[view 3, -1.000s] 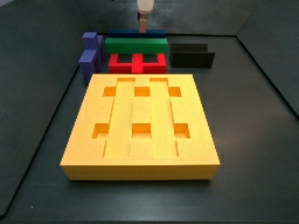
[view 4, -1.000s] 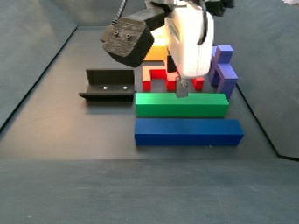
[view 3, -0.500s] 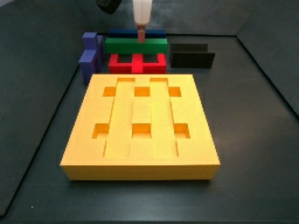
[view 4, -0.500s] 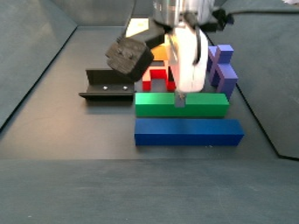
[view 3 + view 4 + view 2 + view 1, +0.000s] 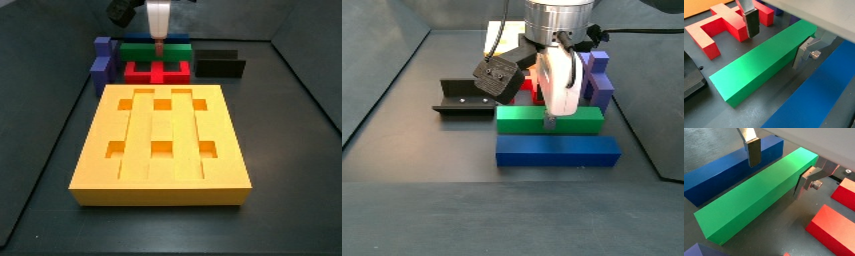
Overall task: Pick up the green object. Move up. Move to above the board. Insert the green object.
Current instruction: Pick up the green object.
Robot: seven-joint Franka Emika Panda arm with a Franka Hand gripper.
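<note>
I had the tool (image 5: 777, 168) down over the green object (image 5: 757, 193), one finger (image 5: 753, 152) on each long side of the bar. Jaws were apart, straddling it; in both wrist views the finger (image 5: 751, 25) on one side and the finger on the other stood at the bar's long faces, but I could not tell if the pads actually touched. Not clamped as far as I saw.

The green object (image 5: 548, 120) lay flat on the worktop (image 5: 422, 170), lengthwise beside the blue bar (image 5: 557, 151), the two parallel with a narrow gap in a side view. The blue bar (image 5: 724, 168) ran along one side of the green, the red notched block (image 5: 727, 22) sat on the opposite side, apart from it.

In a side view the tool (image 5: 158, 40) hung at the far end of the worktop, tip down at the green object (image 5: 156, 51), behind the red block (image 5: 159, 72). The board (image 5: 160, 145) lay near the camera, just in front of the red block, well apart from the tool. The fixture (image 5: 465, 97) stood to the side of the green bar, not touching it. Purple pieces (image 5: 599, 80) sat at the other side.
</note>
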